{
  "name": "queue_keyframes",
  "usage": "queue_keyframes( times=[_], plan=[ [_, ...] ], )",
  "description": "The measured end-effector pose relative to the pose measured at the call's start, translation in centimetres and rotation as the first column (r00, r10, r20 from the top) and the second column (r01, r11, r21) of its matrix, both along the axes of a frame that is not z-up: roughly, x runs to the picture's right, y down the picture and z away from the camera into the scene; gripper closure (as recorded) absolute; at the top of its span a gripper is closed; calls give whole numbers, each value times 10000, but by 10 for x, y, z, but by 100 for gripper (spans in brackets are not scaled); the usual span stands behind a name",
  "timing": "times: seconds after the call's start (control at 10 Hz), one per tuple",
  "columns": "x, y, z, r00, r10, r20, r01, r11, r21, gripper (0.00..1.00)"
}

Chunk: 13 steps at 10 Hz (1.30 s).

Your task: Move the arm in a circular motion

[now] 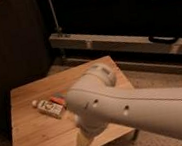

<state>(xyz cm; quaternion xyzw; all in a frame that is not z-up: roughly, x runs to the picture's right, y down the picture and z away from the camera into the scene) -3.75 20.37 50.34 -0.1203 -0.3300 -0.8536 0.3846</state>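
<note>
The wooden surface point(38, 140) stands low in a dim room, its pale planks running from the left edge towards the middle. The arm point(139, 109) fills the lower right of the camera view. Its thick, glossy white segment comes in from the right edge and bends at a rounded joint over the middle of the surface, with dark dots along its side. From that joint it turns downward, and the yellowish-tan gripper point(83, 141) hangs at its end, over the near part of the surface close to the front edge. Whether the gripper is open or closed cannot be told, since only a tan tip shows below the white casing.

A small bottle with a white cap and a separate red-orange item lie on the surface, just left of the arm's joint and apart from the gripper.

Behind the surface on the left stands a dark cabinet point(10, 48). A long grey rail point(120, 41) crosses the background at a slant, with a thin upright pole point(52, 12) rising behind it. Speckled floor point(150, 77) shows between the rail and the surface.
</note>
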Motion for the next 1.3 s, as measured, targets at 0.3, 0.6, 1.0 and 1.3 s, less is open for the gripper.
queue_keyframes(
  times=[0.3, 0.6, 1.0, 1.3],
  plan=[
    [-85, 0, -2, 9803, -1178, 1584, 1154, 9930, 244, 20],
    [-156, -34, 14, 9514, -1825, 2482, 1649, 9822, 901, 20],
    [-196, -108, 63, 9626, -1769, 2055, 1454, 9765, 1593, 20],
    [-167, -169, 108, 9901, -857, 1108, 665, 9838, 1667, 20]
  ],
)
